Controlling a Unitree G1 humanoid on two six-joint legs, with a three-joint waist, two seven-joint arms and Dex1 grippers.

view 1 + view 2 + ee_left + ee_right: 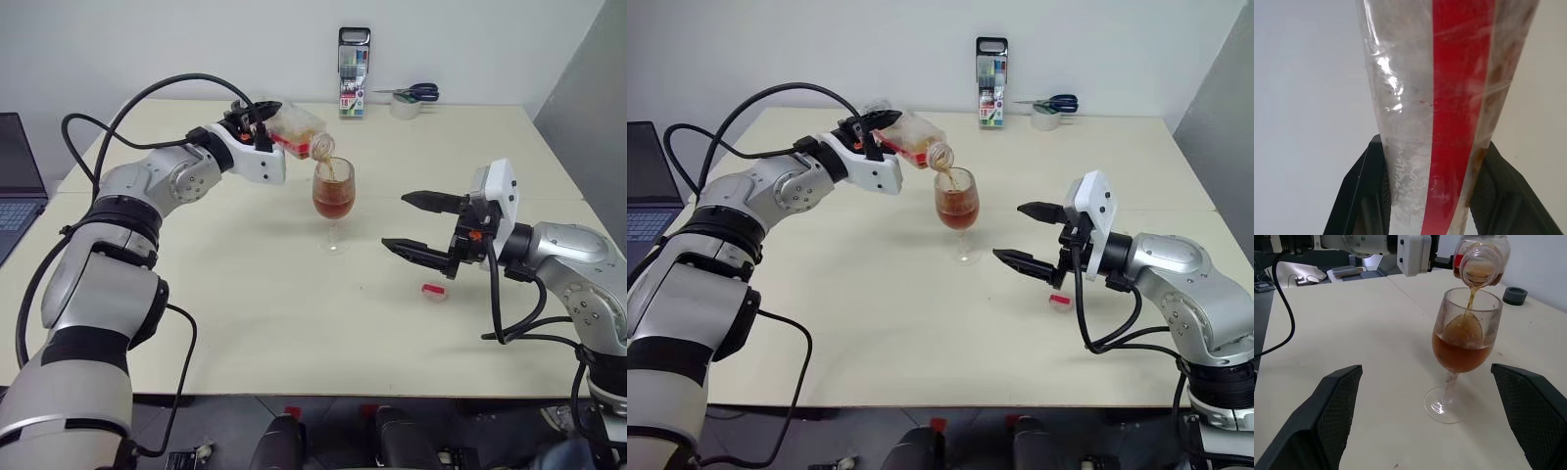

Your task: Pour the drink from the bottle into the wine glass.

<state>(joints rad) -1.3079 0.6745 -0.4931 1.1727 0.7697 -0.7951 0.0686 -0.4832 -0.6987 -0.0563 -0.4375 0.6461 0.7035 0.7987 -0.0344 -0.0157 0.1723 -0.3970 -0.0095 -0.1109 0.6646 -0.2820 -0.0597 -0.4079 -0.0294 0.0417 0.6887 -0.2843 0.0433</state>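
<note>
The left pincer, clamped on the tilted bottle, streams the drink into the roughly half-full wine glass mid-worktop, right pincer gaping beside it; the pour looks nearly done.

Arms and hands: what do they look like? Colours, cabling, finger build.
Both arms are silver-grey metal shells with black joint bands; the wrist blocks are white. Black cables loop outside each arm from wrist to body. The left hand and right hand each have two black tapered fingers with a fine mesh-textured inner pad. Small orange-red accents sit at the right wrist.
</note>
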